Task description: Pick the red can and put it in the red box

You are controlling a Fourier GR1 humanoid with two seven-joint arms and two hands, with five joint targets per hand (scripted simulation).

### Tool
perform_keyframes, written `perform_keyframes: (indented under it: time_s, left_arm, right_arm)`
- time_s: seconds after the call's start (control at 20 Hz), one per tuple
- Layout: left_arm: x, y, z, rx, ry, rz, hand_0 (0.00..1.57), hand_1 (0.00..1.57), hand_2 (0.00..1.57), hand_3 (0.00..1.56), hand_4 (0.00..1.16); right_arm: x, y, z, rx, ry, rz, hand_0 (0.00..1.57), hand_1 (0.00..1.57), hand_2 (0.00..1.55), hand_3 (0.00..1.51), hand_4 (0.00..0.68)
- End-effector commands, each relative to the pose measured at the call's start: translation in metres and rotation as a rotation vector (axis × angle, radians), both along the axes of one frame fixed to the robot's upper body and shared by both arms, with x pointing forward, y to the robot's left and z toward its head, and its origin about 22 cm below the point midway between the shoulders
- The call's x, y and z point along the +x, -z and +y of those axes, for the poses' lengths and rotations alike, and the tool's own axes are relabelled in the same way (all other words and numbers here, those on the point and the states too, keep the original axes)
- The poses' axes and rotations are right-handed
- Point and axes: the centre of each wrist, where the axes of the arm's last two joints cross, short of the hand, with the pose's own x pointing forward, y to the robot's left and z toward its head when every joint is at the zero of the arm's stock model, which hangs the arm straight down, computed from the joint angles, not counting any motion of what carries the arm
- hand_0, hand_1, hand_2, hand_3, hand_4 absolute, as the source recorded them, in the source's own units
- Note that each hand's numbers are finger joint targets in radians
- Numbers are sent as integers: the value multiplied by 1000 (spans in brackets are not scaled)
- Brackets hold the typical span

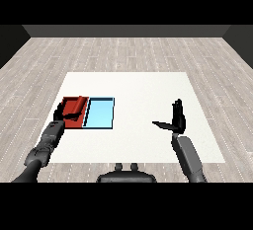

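The red tray (pixel 67 122) lies at the table's left, touching the light blue tray (pixel 100 113) on its right. My left hand (pixel 69 109) is over the red tray, its fingers open, the red can (pixel 81 100) let go. The can is hard to tell from the tray, and most of its length shows, slanting from the tray's far right corner towards the middle. Whether it rests on the tray floor I cannot tell. Well to the right, my right hand (pixel 177 118) stands above the bare table with fingers straight up and thumb out to the left, holding nothing.
The white table (pixel 138 91) stretches between the trays and my right hand. Grey wooden floor surrounds the table on every side. My right forearm (pixel 189 157) comes in from the lower right.
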Motion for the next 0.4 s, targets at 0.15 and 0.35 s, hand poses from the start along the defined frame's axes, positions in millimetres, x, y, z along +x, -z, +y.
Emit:
perform_keyframes:
  time_s: [0.15, 0.35]
  left_arm:
    - [24, -27, -15, -140, 197, -403, 670, 670, 381, 0, 0]
    - [8, -14, -18, -215, 311, -545, 0, 0, 0, 0, 0]
  right_arm:
    - [-11, -3, 6, 22, -73, -37, 0, 0, 0, 0, 0]
    - [-8, -5, 6, 11, -120, -43, 0, 0, 0, 0, 0]
